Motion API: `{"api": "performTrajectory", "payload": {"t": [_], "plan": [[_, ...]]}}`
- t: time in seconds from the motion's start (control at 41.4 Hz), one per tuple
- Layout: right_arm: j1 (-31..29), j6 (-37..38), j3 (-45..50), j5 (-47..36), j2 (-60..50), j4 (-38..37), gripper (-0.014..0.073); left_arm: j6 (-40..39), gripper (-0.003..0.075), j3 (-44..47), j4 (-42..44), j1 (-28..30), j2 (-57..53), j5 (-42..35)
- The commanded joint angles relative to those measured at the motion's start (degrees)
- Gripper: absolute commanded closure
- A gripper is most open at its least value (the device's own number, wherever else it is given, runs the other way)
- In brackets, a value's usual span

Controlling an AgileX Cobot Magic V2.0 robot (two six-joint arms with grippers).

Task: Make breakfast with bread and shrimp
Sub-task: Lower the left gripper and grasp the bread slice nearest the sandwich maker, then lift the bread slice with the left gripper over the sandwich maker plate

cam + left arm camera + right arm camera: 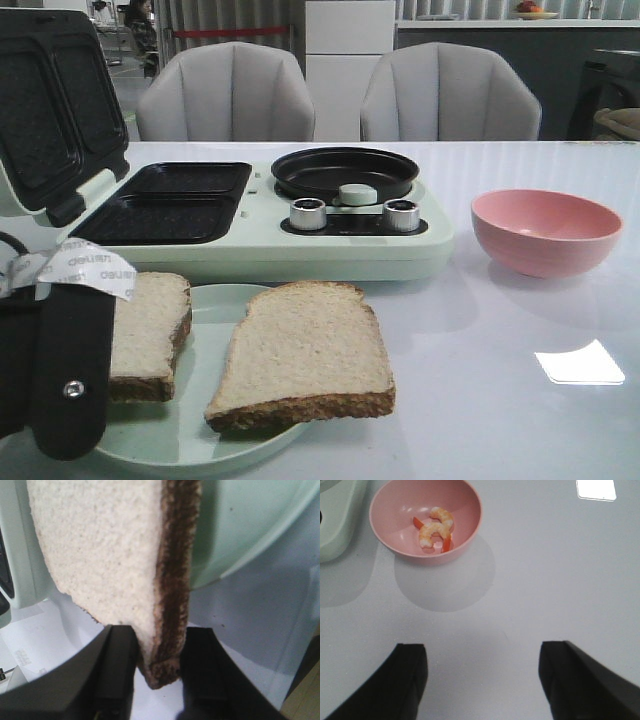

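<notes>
While my left gripper (159, 667) is clamping the bread (115, 565) edge, I'm preparing a lift toward the sandwich tray (165, 205); right gripper (482, 680) is idling open

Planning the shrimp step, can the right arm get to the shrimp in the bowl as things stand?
Probably yes: the right end effector is open over bare table, and the shrimp lie uncovered in the open bowl.

Two bread slices: one (148, 335) clamped at its crust edge between the left end effector (159, 667) fingers, the other (305, 355) just beside it to the right. One green plate (215, 445) under both. Two shrimp (436, 527) in one pink bowl (395, 510), ahead of the spread right end effector (482, 680). One breakfast maker (330, 250) with two knobs (308, 214). Two chairs (225, 95) beyond the counter (500, 400).
</notes>
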Motion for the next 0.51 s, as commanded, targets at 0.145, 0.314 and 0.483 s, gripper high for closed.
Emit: {"api": "performTrajectory", "payload": {"t": [0.145,0.314,0.483], "plan": [[-0.2,-0.21,-1.57,-4.05,-0.26,-0.7,0.0018,-1.09,0.0583,-1.42,1.25,-0.72,-1.54,4.7],[-0.2,-0.21,-1.57,-4.05,-0.26,-0.7,0.0018,-1.09,0.062,-1.47,0.92,-4.39,-3.96,10.04],[-0.2,-0.21,-1.57,-4.05,-0.26,-0.7,0.0018,-1.09,0.0619,-1.47,0.92,-8.23,-7.42,16.14]]}}
